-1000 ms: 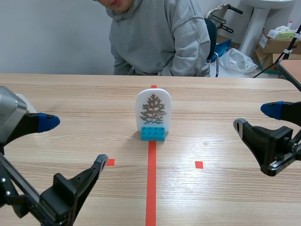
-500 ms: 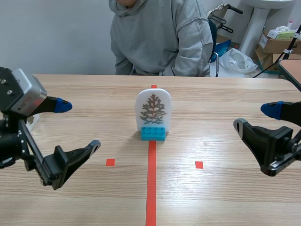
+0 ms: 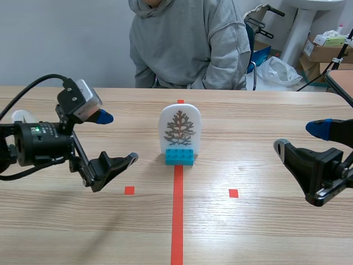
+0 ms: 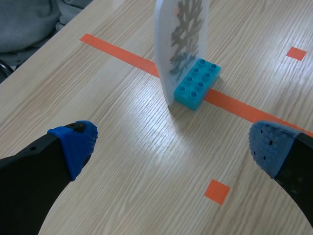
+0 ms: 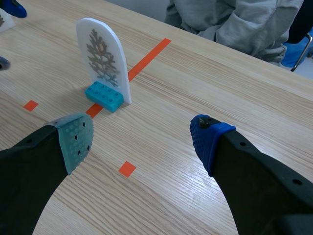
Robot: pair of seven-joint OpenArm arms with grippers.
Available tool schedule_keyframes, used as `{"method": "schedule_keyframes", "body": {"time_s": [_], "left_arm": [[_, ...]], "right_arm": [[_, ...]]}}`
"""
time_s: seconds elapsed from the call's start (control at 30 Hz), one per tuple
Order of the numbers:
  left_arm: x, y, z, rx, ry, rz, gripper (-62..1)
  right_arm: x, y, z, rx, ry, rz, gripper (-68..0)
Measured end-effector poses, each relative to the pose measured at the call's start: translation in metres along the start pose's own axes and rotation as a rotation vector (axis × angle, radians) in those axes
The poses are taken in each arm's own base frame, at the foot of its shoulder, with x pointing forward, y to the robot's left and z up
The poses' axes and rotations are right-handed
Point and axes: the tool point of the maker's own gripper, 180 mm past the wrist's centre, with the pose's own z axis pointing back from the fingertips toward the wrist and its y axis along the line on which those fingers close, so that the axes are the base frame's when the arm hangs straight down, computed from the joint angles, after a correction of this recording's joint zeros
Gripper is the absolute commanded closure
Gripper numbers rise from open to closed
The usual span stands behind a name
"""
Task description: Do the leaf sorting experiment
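Wooden tabletop (image 3: 248, 232), grey-hooded person (image 3: 187, 38) behind, leaf card (image 3: 180, 130) upright in blue brick (image 3: 179, 156), facing us, our left gripper (image 3: 118, 138) and right gripper (image 3: 298, 138) fingers (image 4: 73, 142) wide apart, empty

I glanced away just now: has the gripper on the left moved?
Yes. The left gripper has come inward, closer to the leaf card, which has stayed on the blue brick.

Light wooden worktop (image 3: 265, 232) before a plain grey wall (image 3: 60, 44). A person (image 3: 187, 44) in a grey hoodie sits across it; cardboard boxes (image 3: 322, 52) and a white plastic bag (image 3: 280, 70) lie behind.
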Motion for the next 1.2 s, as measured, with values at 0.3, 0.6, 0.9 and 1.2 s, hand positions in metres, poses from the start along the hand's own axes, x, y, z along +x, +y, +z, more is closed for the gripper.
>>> {"method": "schedule_keyframes", "body": {"time_s": [0.3,0.6,0.9,1.2], "left_arm": [[0.013,-0.014,-0.055,-0.08,-0.012,0.008,-62.3],[0.01,-0.016,-0.092,-0.075,0.005,0.043,-62.3],[0.018,-0.021,-0.119,-0.055,-0.003,0.058,-62.3],[0.023,-0.025,-0.128,-0.047,-0.02,0.076,-62.3]], "right_arm": [[0.0,0.0,0.0,0.0,0.0,0.0,-41.1],[0.0,0.0,0.0,0.0,0.0,0.0,-41.1],[0.0,0.0,0.0,0.0,0.0,0.0,-41.1],[0.0,0.0,0.0,0.0,0.0,0.0,-41.1]]}}
